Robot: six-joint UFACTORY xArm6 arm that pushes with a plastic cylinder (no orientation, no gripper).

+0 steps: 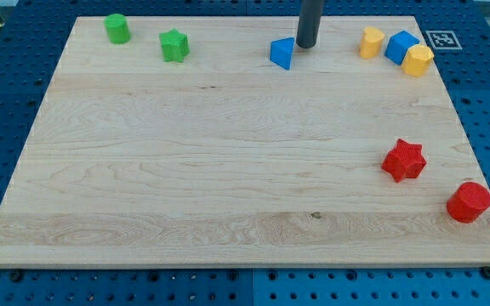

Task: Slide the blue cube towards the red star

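While the tip [305,46] stands at the board's [228,170] top edge, touching or just beside the blue wedge [282,53] on its right, the blue cube [401,46] lies well to the tip's right, wedged between two yellow blocks [371,41] [418,60]. The red star [403,160] sits below the cube, near the view's right edge, so the push must run downward from the cube's top side. No jaws exist: the rod is bare. Count: two blue, two yellow, two green [116,28] [174,45], two red, including a red cylinder [469,202].
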